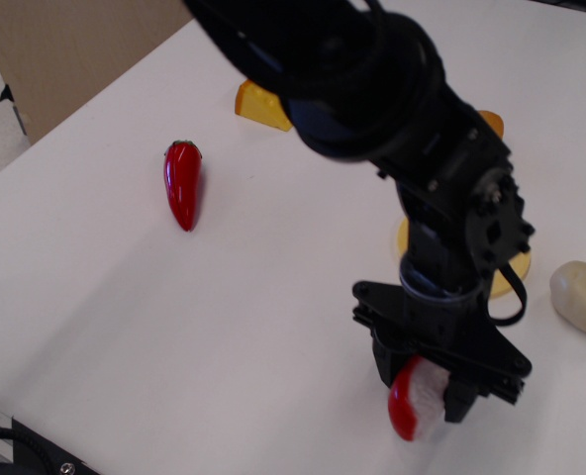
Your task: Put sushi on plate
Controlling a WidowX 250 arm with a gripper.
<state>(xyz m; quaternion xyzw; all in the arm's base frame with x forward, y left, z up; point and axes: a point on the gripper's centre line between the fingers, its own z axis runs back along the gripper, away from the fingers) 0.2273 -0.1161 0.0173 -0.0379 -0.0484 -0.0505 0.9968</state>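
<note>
White tabletop (273,297) fills most of the view, with a brown board (65,49) standing at its far left corner. The big black robot arm (372,109) reaches down from the top. Behind the arm lies the round pale-yellow plate (519,265), mostly hidden, with only bits of its rim showing. A long shiny red pepper (182,184) lies well apart on the left. A pale lump (582,297) sits at the right edge, near the plate. An orange-yellow cheese wedge (256,105) peeks out behind the arm.

The black gripper (424,386) is pinching the sushi (414,398) between its fingers, near the front of the tabletop. The sushi is small, with bumpy white rice and a shiny red top, turned on its side. It is not on the plate. No writing can be read anywhere.
</note>
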